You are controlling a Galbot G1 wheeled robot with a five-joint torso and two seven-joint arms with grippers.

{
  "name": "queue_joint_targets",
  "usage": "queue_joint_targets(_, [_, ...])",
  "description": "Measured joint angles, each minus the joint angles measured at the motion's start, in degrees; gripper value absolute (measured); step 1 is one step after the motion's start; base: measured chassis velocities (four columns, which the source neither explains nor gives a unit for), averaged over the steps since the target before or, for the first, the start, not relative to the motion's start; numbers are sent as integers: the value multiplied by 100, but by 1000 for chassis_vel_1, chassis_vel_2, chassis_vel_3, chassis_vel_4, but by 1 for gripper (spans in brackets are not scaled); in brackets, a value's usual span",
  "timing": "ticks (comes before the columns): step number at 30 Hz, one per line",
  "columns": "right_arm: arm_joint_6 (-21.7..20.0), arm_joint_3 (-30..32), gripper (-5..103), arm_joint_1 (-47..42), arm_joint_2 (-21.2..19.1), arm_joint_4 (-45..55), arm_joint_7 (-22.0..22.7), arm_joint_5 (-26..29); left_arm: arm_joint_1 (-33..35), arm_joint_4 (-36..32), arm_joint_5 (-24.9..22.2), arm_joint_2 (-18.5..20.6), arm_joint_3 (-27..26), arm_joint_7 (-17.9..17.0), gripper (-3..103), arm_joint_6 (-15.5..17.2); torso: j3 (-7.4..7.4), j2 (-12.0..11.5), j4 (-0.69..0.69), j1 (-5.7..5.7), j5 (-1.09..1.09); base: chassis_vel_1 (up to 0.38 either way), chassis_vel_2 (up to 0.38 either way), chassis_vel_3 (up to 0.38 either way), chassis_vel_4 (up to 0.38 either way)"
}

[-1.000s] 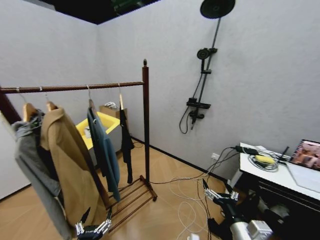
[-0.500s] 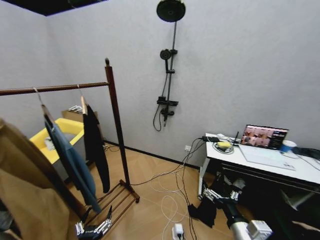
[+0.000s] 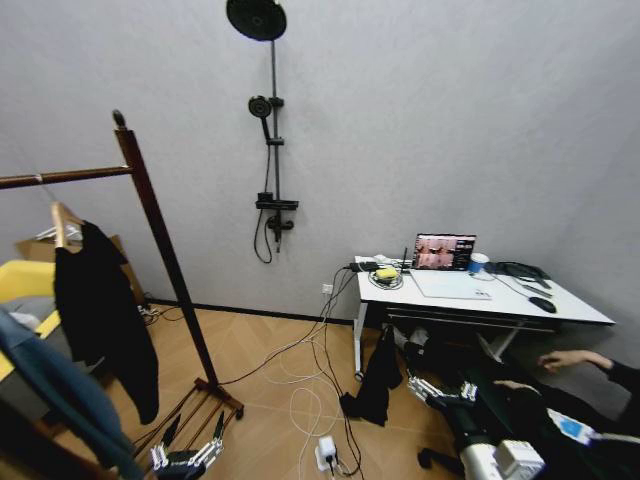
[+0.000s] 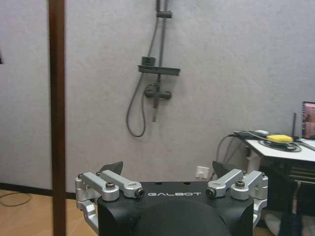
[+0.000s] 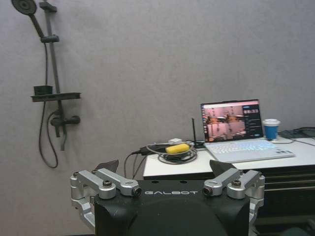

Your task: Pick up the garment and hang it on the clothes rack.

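Observation:
The clothes rack [image 3: 150, 225], dark reddish-brown with a ball-topped post and a horizontal bar, stands at the left of the head view; its post [image 4: 56, 118] also crosses the left wrist view. The garment [image 3: 60, 395], a teal-blue shirt, hangs from the bar at the lower left edge, partly cut off by the frame. A black T-shirt [image 3: 100, 310] on a wooden hanger hangs beside it. My left gripper [image 3: 190, 455] [image 4: 167, 169] is held low near the rack's base, open and empty. My right gripper [image 3: 440, 390] [image 5: 165, 167] is held low at the right, also open and empty.
A black shower rail [image 3: 272, 160] is fixed to the grey wall. A white desk [image 3: 560, 305] with a laptop [image 3: 445, 252], a cup and cables stands at the right. Cables and a power strip [image 3: 325, 450] lie on the wooden floor. A yellow box [image 3: 20, 285] sits behind the rack.
The whole head view has swung to the right: rack and clothes slid left and partly out of frame, while the desk slid toward the centre. Both grippers stay low and open.

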Motion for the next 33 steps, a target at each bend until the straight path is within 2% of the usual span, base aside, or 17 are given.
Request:
queue_joint_targets(8, [0, 0, 100, 0, 0, 0, 0, 0, 0, 0, 0, 0, 0, 0, 100, 0, 0, 0, -2, 0, 0, -97, -108, -87, -105])
queue_joint_targets(12, [0, 0, 100, 0, 0, 0, 0, 0, 0, 0, 0, 0, 0, 0, 100, 0, 0, 0, 4, 0, 1, -9, -20, -21, -28])
queue_joint_targets(18, [0, 0, 100, 0, 0, 0, 0, 0, 0, 0, 0, 0, 0, 0, 100, 0, 0, 0, 0, 1, 0, 0, 0, 0, 0])
queue_joint_targets(25, [0, 0, 100, 1, -1, 0, 0, 0, 0, 0, 0, 0, 1, 0, 100, 0, 1, -1, 0, 2, 1, 121, -39, -113, 41])
queue_joint_targets(33, [0, -1, 100, 0, 0, -1, 0, 0, 0, 0, 0, 0, 0, 0, 100, 0, 0, 0, -1, 0, 0, 280, -113, -270, 115])
